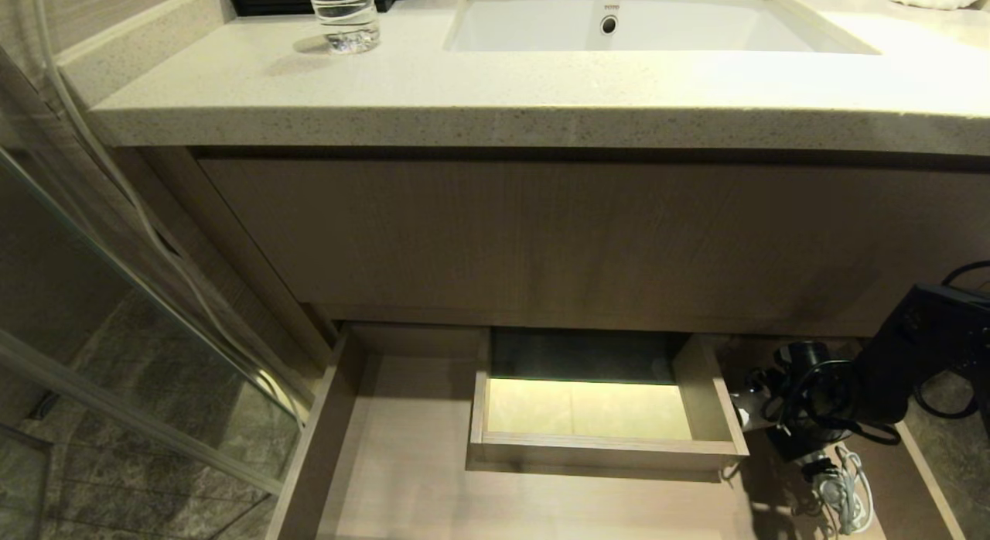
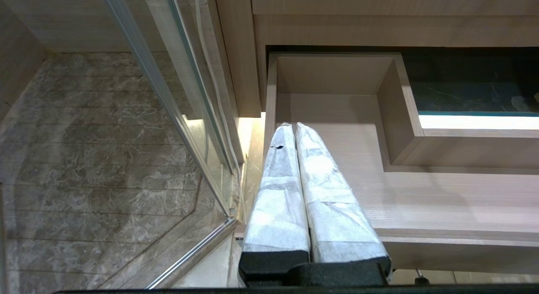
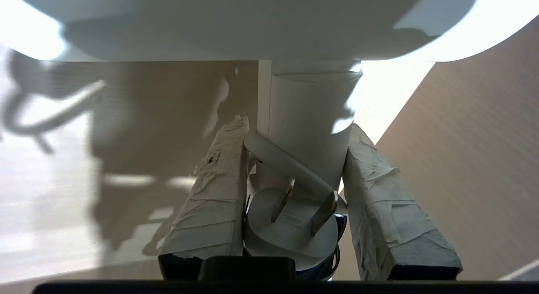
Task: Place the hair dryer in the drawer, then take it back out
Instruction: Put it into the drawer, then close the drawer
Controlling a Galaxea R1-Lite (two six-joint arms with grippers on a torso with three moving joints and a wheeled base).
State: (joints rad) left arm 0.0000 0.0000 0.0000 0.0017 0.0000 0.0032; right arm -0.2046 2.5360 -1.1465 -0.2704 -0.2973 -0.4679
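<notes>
Counting one hair dryer (image 3: 311,129), one open drawer (image 1: 402,463), one clear bottle (image 1: 344,18) on the counter far above. The dryer is white, with a fat barrel above a straight handle, plug (image 3: 292,226) folded against it. The right gripper (image 3: 294,167), over the drawer's right end, clamps that handle between taped fingers (image 3: 214,197); the left gripper (image 2: 294,129) hangs closed and empty.

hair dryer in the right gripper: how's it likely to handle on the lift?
Probably top-heavy: the right gripper clamps the hair dryer by its narrow handle, with the fat barrel above. The smooth plastic may slip or twist. The cord is bundled up by the handle, but it may still swing or snag.
</notes>
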